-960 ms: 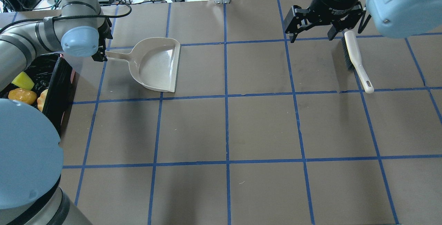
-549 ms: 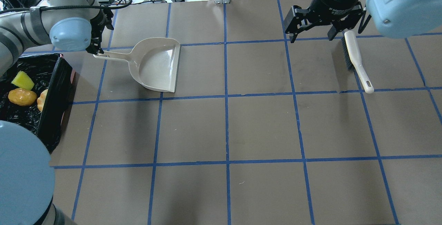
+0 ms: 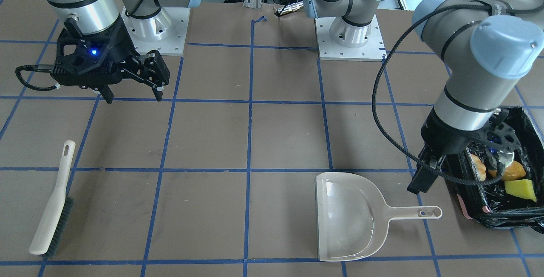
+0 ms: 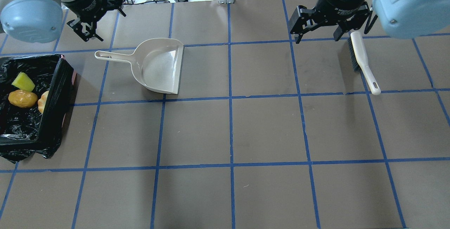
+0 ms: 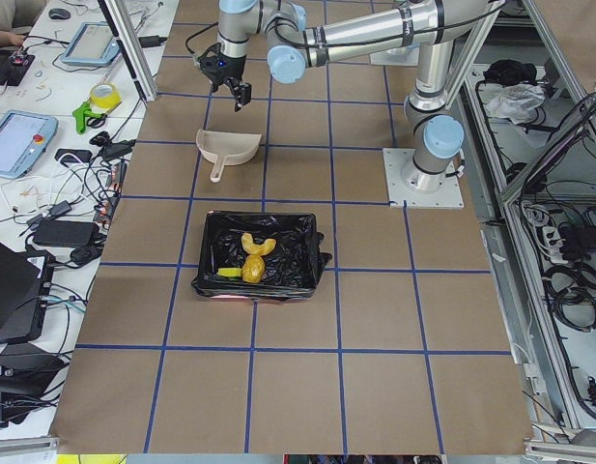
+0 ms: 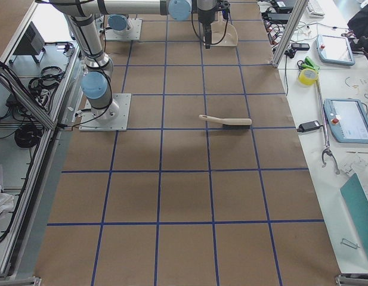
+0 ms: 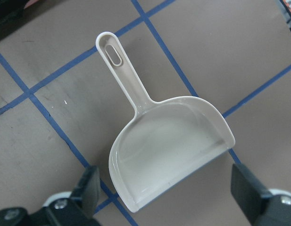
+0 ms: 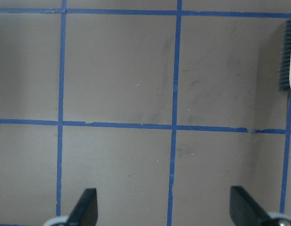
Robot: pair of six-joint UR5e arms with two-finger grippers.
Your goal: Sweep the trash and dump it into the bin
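The left gripper (image 4: 92,35) is lifting away from the dustpan (image 4: 160,68).
Its jaws are standing wide open and holding nothing; a second ago they were well above the dustpan's handle. The right gripper (image 4: 318,36) is also hanging wide open and empty near the table's (image 4: 267,130) far edge, just beside the brush (image 4: 362,60). The trash (image 4: 23,98) is lying inside the bin (image 4: 62,81) at the table's left edge, near the left gripper and well apart from the right one. With both tools lying down, the job is looking finished.
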